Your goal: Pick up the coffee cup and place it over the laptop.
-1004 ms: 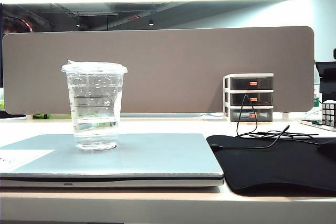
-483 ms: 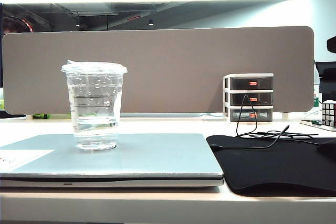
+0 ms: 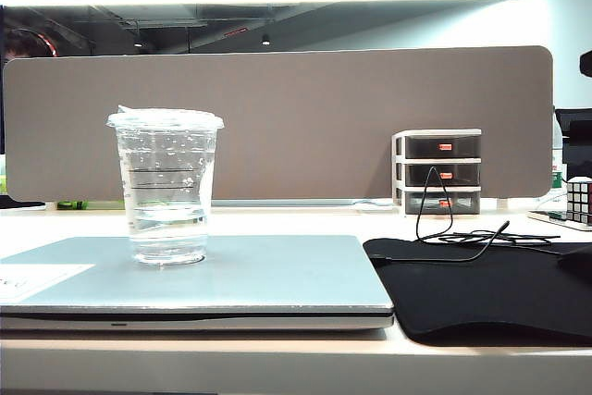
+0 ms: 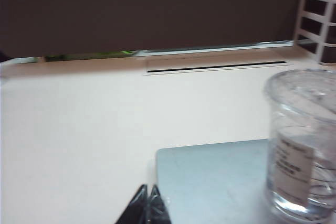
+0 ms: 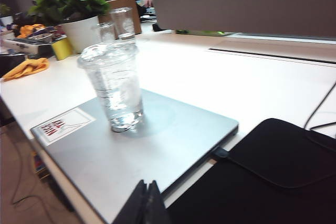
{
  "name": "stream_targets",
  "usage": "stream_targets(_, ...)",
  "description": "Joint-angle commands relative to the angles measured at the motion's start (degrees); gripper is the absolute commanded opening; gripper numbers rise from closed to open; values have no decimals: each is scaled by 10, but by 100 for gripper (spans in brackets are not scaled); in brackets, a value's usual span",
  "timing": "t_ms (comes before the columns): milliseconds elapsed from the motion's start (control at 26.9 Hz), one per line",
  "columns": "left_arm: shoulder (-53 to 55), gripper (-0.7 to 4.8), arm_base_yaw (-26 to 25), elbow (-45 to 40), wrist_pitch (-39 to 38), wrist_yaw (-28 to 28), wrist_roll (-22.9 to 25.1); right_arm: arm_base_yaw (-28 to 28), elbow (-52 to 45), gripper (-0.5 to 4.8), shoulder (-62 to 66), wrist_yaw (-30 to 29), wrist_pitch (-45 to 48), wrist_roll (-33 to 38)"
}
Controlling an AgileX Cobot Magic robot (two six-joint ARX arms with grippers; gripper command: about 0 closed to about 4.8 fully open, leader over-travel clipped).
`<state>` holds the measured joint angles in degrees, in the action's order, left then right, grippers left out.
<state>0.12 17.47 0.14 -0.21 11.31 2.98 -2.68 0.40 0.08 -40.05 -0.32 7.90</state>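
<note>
My left gripper (image 4: 148, 196) and right gripper (image 5: 147, 192), both pinched closed w/ nothing held, hang clear since the clear ridged lidded plastic coffee cup (image 3: 167, 187) apparently stands upright on the closed silver-grey laptop (image 3: 268, 275).

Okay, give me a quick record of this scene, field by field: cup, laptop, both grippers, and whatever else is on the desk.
cup: coffee cup upright on the laptop lid, lid on, part-filled with clear liquid
laptop: laptop closed, flat on the desk
left gripper: left gripper jaws shut, empty, apart from the cup
right gripper: right gripper jaws shut, empty, over the laptop's near edge
beside laptop: black mat with a cable on it
behind: drawer unit at the partition
task state: cup already on laptop
</note>
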Motion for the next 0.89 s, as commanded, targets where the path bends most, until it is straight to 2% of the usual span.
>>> stream_targets(37,0,-5,0,3,4,15,-1,0,-3,-6,-1,24,10,0)
stream_targets(892,0,-5,-1,3,-10,15,-2,0,-3,-6,-1,25,-12,0)
